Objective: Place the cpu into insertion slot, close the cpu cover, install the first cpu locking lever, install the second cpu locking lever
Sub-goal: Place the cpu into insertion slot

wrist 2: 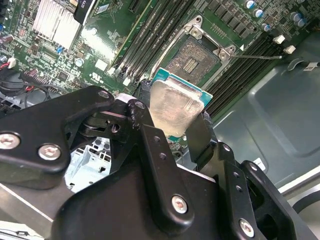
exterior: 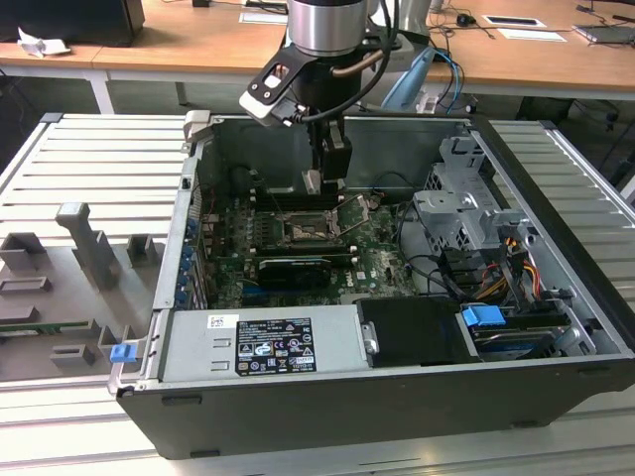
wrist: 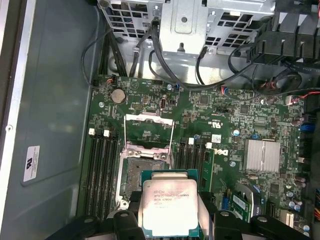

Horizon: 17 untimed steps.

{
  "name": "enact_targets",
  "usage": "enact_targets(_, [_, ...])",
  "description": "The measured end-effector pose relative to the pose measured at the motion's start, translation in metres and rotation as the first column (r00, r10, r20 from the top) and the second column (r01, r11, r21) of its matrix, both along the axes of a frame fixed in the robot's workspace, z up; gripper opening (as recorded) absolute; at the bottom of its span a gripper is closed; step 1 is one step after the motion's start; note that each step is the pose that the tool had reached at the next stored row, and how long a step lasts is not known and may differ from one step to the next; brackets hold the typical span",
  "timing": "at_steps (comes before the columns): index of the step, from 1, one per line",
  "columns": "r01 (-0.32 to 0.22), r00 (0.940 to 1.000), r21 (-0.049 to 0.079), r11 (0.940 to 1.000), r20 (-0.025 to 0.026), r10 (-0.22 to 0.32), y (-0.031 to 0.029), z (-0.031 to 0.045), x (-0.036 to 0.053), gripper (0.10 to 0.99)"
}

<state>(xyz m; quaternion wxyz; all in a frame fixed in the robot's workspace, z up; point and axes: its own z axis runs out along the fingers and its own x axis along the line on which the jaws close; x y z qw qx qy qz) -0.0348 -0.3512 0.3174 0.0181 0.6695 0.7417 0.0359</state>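
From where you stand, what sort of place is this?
Probably a robotics lab or workshop: an opened computer case sits on a ribbed metal bench, wooden desks stand behind, and the gripper holds a cpu.

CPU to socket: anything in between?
Nothing. In the first wrist view the chip, clamped in the gripper, hangs well above the open socket with only empty air between; the cover is flipped open, out of the way.
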Motion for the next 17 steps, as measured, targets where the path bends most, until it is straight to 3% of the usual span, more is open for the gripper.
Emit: enact_targets(17, [0.0, 1.0, 0.0, 1.0, -0.0002, 0.0, 0.0, -0.0108, 0.0, 0.529])
